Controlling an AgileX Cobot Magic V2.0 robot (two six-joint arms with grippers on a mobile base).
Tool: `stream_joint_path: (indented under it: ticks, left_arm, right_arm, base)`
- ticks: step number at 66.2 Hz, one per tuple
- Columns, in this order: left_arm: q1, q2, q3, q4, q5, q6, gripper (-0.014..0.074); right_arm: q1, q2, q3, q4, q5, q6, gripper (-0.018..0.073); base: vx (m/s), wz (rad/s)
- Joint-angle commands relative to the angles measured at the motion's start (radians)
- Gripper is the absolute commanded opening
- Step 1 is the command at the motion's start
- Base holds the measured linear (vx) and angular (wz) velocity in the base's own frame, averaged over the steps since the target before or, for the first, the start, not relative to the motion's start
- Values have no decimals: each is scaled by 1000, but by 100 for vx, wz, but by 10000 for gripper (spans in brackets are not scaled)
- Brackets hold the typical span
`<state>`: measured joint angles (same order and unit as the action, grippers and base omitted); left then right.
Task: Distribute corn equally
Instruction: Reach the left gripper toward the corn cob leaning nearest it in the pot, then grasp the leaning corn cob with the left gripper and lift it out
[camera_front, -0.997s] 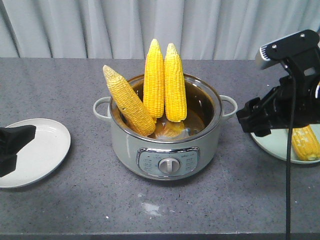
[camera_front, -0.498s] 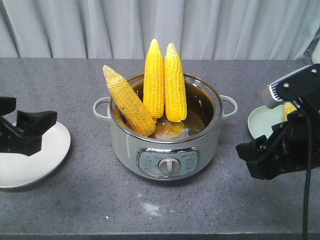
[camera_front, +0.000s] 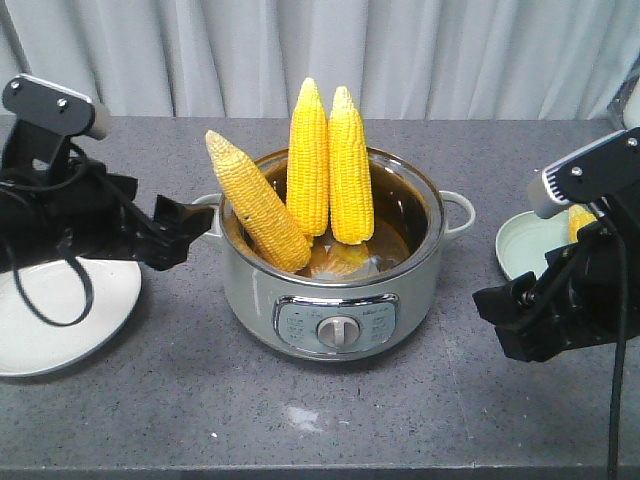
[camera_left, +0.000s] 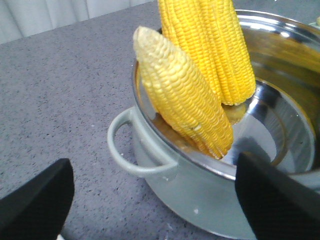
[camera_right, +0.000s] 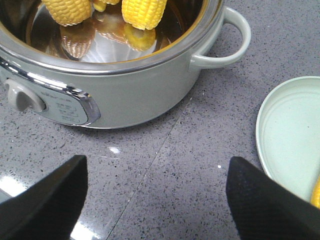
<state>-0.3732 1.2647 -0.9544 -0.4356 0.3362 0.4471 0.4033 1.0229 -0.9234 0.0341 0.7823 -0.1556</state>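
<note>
Your left fingers (camera_left: 40, 200) are spread wide and empty, facing the leaning cob (camera_left: 185, 95). It is the nearest of the 3 standing in the pot (camera_front: 250, 290), and because it props against the rim by the handle, it looks the easiest to lift toward the left plate (camera_front: 100, 300). Your right fingers (camera_right: 45, 195) are spread too and hold nothing, low over the bench (camera_right: 165, 165) beside the right plate (camera_right: 285, 130), where the 4th cob (camera_front: 580, 220) lies, so I judge 1 dealt out and 3 to go.

Front view faces pot (camera_front: 250, 290); close wrist views share it
</note>
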Motion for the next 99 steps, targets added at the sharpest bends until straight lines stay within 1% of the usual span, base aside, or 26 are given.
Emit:
stream_joint_path:
  ticks: [1, 12, 19, 30, 44, 55, 62, 66, 72, 87, 93, 99]
  left_arm:
    - [-11, 37, -83, -48, -36, 7, 640]
    - [-31, 133, -185, -54, -2, 11, 629]
    - [-45, 191, -241, -79, 10, 52, 627]
    - [-61, 274, -314, -183, 13, 188, 613]
    - [-64, 361, -377, -345, 5, 321, 583]
    - [-64, 403, -407, -446, 15, 410, 549]
    - [-64, 422, -411, -496, 23, 458, 521]
    - [-64, 429, -411, -504, 38, 477, 499]
    - [-64, 432, -411, -503, 55, 487, 443]
    - [-64, 431, -411, -501, 58, 493, 258]
    - [-64, 426, -411, -501, 69, 496, 230]
    - [-64, 414, -411, -498, 75, 496, 234]
  right_arm:
    - [1, -16, -25, -1, -51, -4, 559]
    - [1, -16, -25, -1, -49, -4, 559]
    - [1, -16, -25, -1, -48, -4, 559]
    - [1, -16, -25, -1, -48, -4, 559]
    - [1, -16, -25, -1, -48, -4, 559]
    - [1, -16, -25, 0, -48, -4, 559]
    - [1, -16, -25, 0, -49, -4, 559]
    - [1, -16, -25, 0, -49, -4, 559]
    - [1, -16, -25, 0, -47, -4, 559]
    - [1, -16, -25, 0, -47, -4, 559]
    - [1, -16, -25, 0, -47, -5, 559]
    - [1, -16, -25, 0, -47, -5, 559]
  base:
    - [0, 0]
    - [0, 0]
    - [0, 0]
    - [0, 0]
    - [0, 0]
    - [0, 0]
    - [0, 0]
    - [0, 0]
    - [0, 0]
    - [0, 0]
    - [0, 0]
    - [0, 0]
